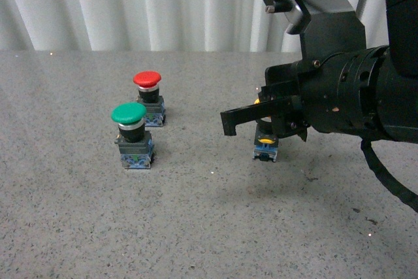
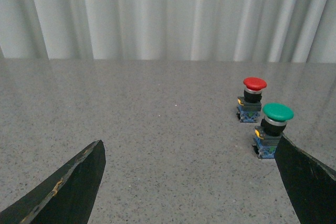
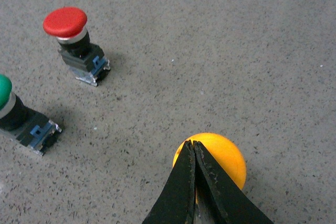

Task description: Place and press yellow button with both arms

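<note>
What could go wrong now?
The right gripper is shut and sits near the rim of the yellow button; pressing there might slip off or tip it, since nothing holds its base. The open left gripper is close to the green button and might knock it.

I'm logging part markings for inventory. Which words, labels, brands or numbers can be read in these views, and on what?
No text can be read in any view.
Round green-capped push button, round red-capped push button and round yellow-capped push button: any marks on their blue-grey bases are too small to read.
</note>
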You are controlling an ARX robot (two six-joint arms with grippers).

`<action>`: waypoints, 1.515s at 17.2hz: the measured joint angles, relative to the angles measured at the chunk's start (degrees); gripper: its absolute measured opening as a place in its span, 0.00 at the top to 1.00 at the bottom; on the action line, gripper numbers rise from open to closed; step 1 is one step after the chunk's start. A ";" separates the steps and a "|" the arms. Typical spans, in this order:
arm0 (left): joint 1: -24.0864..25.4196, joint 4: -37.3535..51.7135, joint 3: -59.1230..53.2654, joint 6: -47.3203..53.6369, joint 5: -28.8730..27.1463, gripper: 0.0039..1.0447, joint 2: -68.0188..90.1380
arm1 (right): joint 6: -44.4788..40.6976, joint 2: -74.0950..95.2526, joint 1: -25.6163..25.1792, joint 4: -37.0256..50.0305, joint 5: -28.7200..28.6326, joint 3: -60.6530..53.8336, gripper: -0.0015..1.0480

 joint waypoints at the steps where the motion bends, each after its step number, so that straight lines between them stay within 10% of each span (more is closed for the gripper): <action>1: 0.00 0.00 0.00 0.00 0.00 0.06 0.00 | 0.20 -0.52 -0.42 0.42 0.00 0.00 0.98; 12: 0.00 0.00 0.00 0.00 0.00 0.06 0.00 | 11.52 -27.67 0.13 5.03 -0.63 -9.77 0.98; 15: 0.00 0.00 0.00 0.00 -0.04 0.06 0.00 | 1.53 -43.74 -2.78 4.50 22.23 -23.63 0.98; 26: 0.00 0.00 0.00 0.00 0.00 0.06 0.00 | -1.49 -65.64 -19.06 0.90 7.06 -41.79 0.98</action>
